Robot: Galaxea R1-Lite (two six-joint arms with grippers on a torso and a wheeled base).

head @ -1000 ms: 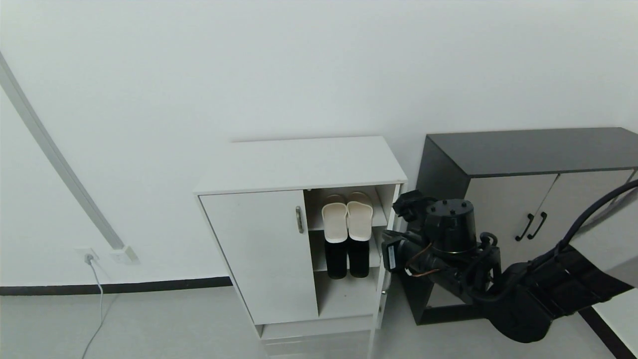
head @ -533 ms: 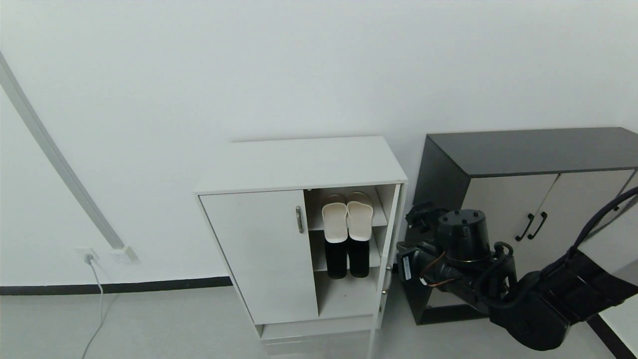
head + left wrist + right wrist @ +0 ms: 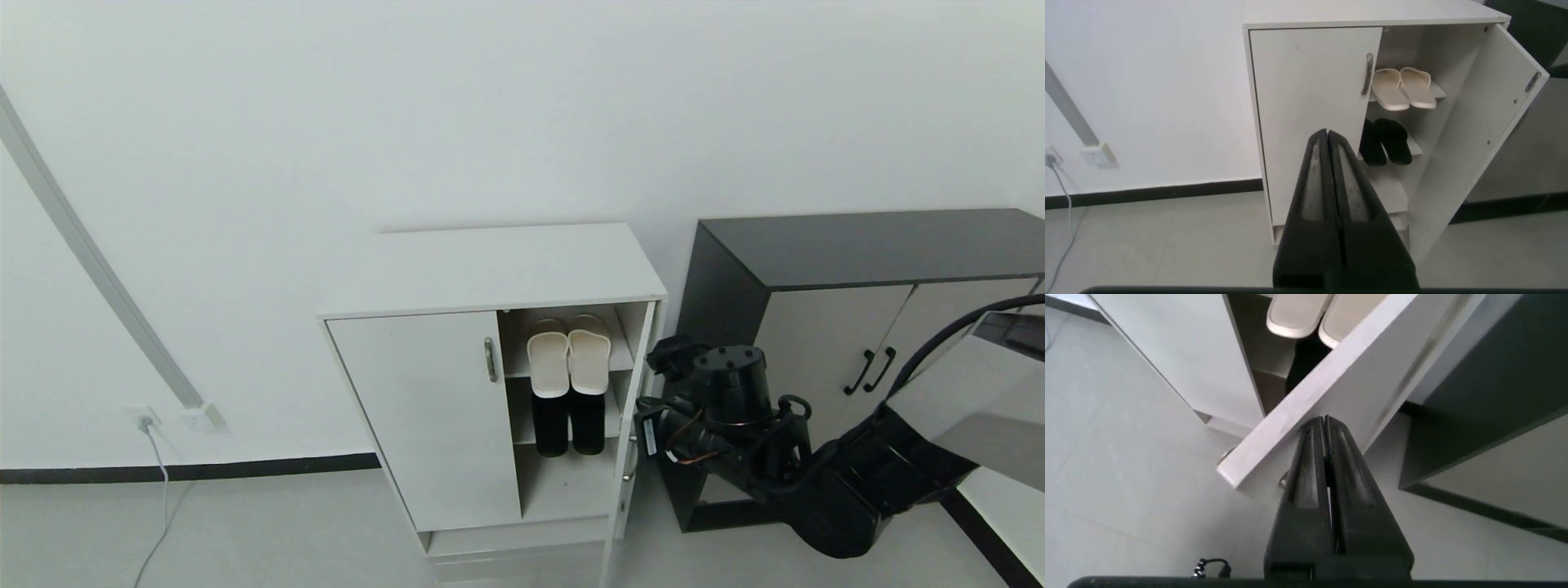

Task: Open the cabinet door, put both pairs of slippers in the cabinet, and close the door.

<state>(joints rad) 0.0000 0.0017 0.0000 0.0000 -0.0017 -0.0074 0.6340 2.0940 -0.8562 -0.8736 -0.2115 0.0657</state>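
- White cabinet point(image 3: 490, 269) stands against the wall; its left door point(image 3: 424, 416) is shut, with a metal handle point(image 3: 490, 359) at its inner edge
- Right door point(image 3: 633, 425) is swung wide open, seen nearly edge-on from the head view; the left wrist view shows its inner face point(image 3: 1478, 122)
- Cream slippers point(image 3: 569, 359) lie side by side on the upper shelf inside the cabinet, their ends overhanging the front edge
- Black slippers point(image 3: 569, 420) lie side by side on the shelf directly below the cream pair
- Both pairs sit in the right-hand compartment, uncovered by the open door
- Right gripper point(image 3: 1327, 433): fingers pressed together, holding nothing; tips sit right at the outer face of the right door near its free edge, contact not resolvable
- Left gripper point(image 3: 1327, 143): fingers closed flat against each other, empty; held in front of the cabinet, well apart from it, pointing at the left door
- Dark sideboard point(image 3: 865, 245) stands just right of the white cabinet
- Wall socket point(image 3: 145, 420) with a plugged cable is low on the wall, far left
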